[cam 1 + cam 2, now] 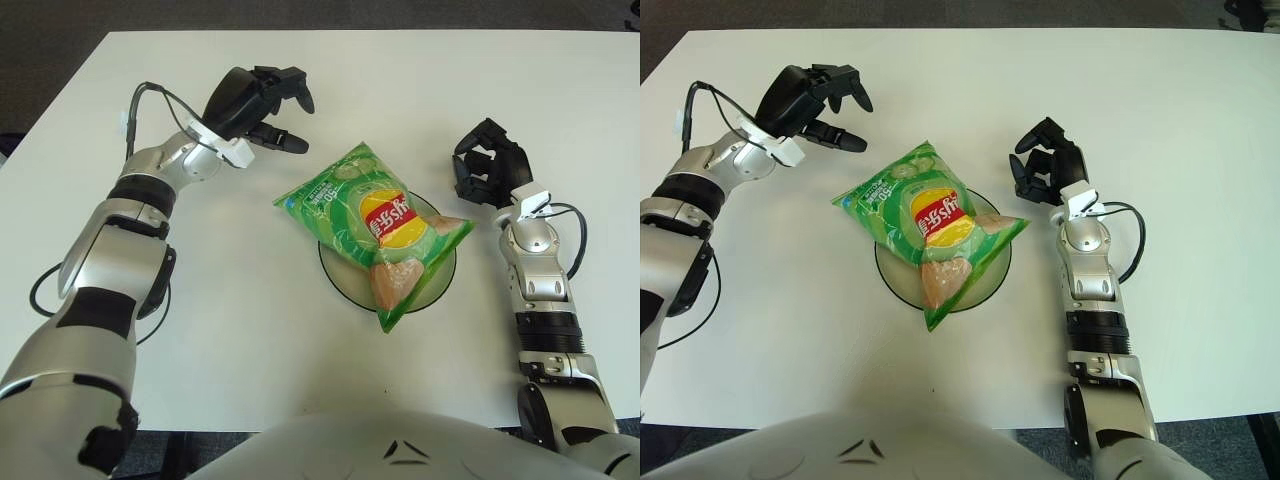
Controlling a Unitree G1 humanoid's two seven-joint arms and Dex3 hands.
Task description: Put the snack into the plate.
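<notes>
A green snack bag (372,224) with a red and yellow label lies across a clear round plate (342,276) in the middle of the white table. The bag overhangs the plate's rim at upper left and at the bottom. My left hand (268,108) is above the table to the upper left of the bag, fingers spread, holding nothing and apart from the bag. My right hand (488,165) shows to the right of the plate, fingers curled, holding nothing.
The white table (400,90) stretches around the plate. Its far edge meets dark floor at the top. A black cable (45,285) loops beside my left arm near the table's left edge.
</notes>
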